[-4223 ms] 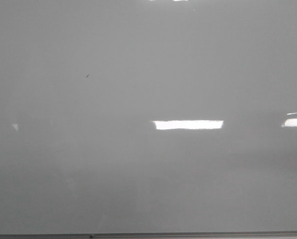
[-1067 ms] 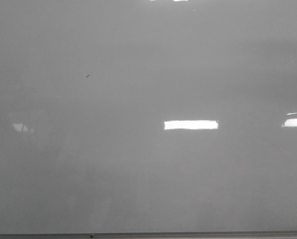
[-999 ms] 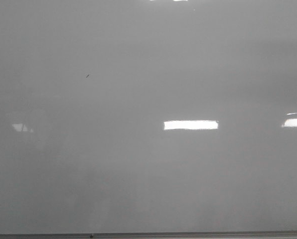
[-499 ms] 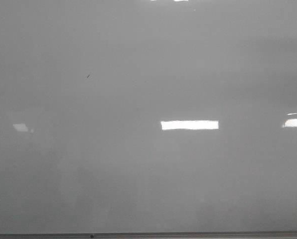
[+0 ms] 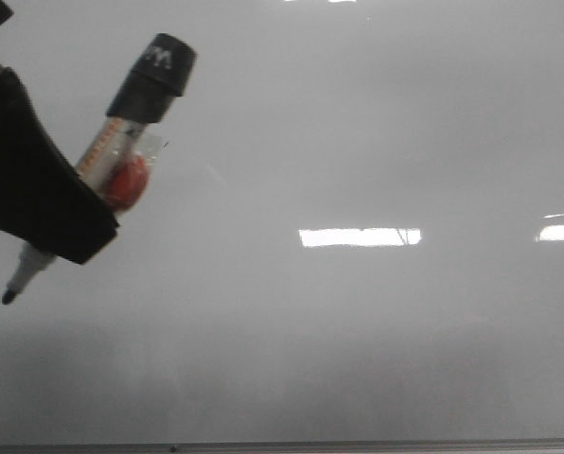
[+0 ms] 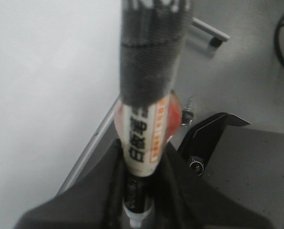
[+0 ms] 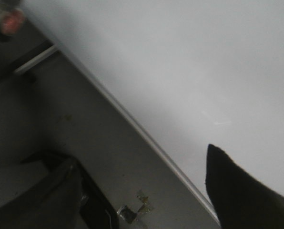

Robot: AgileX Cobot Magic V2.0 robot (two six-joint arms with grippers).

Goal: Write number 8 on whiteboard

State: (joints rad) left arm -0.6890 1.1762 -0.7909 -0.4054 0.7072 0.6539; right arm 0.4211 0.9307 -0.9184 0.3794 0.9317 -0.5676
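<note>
With the left fingers (image 5: 60, 222) clamped on the marker (image 5: 102, 161) off the blank whiteboard (image 5: 358, 331), right fingers open, a slack grip could skid the stroke!

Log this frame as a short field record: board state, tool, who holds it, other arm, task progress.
board: large glossy grey-white whiteboard, no 8 visible
tool: uncapped marker with black rear cap and orange-white label, its tip pointing down-left
holder: left gripper, fingers shut on the marker
contact: cannot tell whether tip touches board
other arm: right gripper, one dark finger seen in its wrist view, open
progress: writing not started
</note>
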